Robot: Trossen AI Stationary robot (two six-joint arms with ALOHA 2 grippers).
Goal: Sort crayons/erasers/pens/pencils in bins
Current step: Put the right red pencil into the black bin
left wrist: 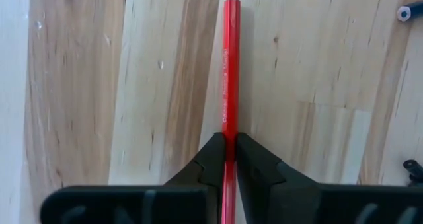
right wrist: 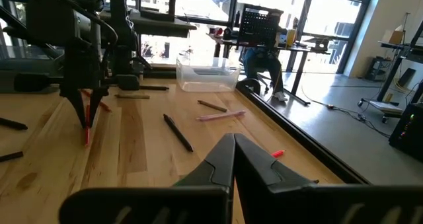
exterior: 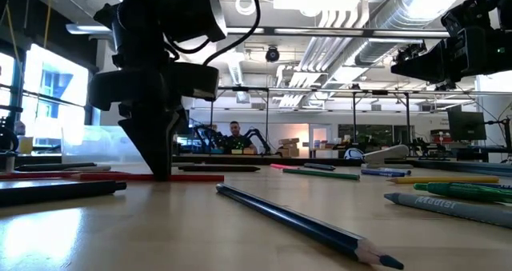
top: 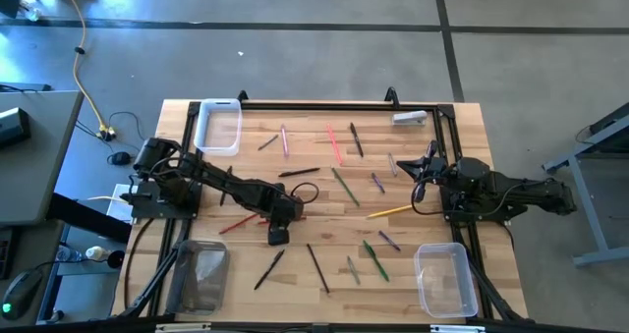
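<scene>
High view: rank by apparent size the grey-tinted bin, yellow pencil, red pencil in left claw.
1. Grey-tinted clear plastic bin, largest.
2-3. Thin yellow pencil and thin red pencil in the left claw: alike; red partly hidden.

Both arms are black throughout, built of boxy, rounded joint housings linked by slimmer tubular segments. On the left arm, a thin dark cable loops out in a free arc just behind the wrist block. The left gripper ends in two matte black fingers that taper to wedge-shaped tips, rising from a wide flat black bar with shallow grooves moulded across it. The right arm is the same black, with a bulkier cluster of housings behind its wrist and a dark cable curving beside them. The right gripper carries the same matte, wedge-tipped black fingers on a broad black crossbar.
</scene>
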